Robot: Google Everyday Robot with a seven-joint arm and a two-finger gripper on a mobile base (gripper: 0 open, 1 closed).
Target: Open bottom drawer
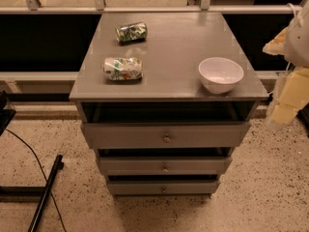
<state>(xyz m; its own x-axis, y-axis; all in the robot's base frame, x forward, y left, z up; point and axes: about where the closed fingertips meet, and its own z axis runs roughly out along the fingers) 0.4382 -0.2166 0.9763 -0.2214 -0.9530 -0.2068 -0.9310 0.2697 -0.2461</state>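
Observation:
The grey cabinet [169,52] stands in the middle of the view, seen from above and in front, with three drawer fronts stacked. The bottom drawer [140,187] is the lowest and narrowest front, with a small round metal knob [163,189] at its centre. A thin dark gap shows above it. My gripper [286,103] hangs at the right edge of the view, pale and blurred, beside the cabinet's top right corner and well above and to the right of the bottom drawer. It holds nothing that I can see.
On the cabinet top lie two cans [131,32] [123,68] at the left and a white bowl [220,74] at the right. The top drawer [120,135] and middle drawer [130,166] have knobs too. A black stand and cable [46,192] lie on the speckled floor at the left.

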